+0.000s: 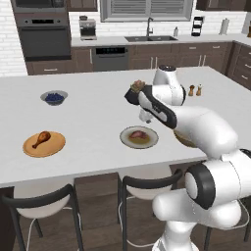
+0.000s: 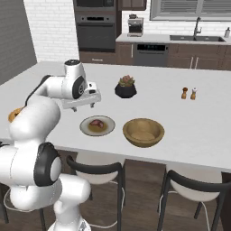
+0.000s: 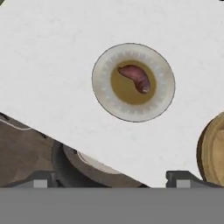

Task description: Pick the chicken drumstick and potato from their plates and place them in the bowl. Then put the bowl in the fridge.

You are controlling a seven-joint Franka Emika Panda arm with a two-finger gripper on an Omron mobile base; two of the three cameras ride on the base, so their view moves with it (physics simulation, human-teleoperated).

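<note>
Tool point(image 3: 111, 179) fingers spread apart above the potato point(image 3: 135, 78) on its unlabelled pale plate point(image 3: 101, 89).

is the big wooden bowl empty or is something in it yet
Empty: the right base view shows only bare wood inside the bowl; the potato still lies on its grey-rimmed plate.

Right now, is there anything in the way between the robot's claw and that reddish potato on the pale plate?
Nothing visible does. The gripper hangs open above the counter, and the hand view looks straight at the potato lying uncovered on its plate. The bowl sits off to one side, and the plant pot farther back.
</note>
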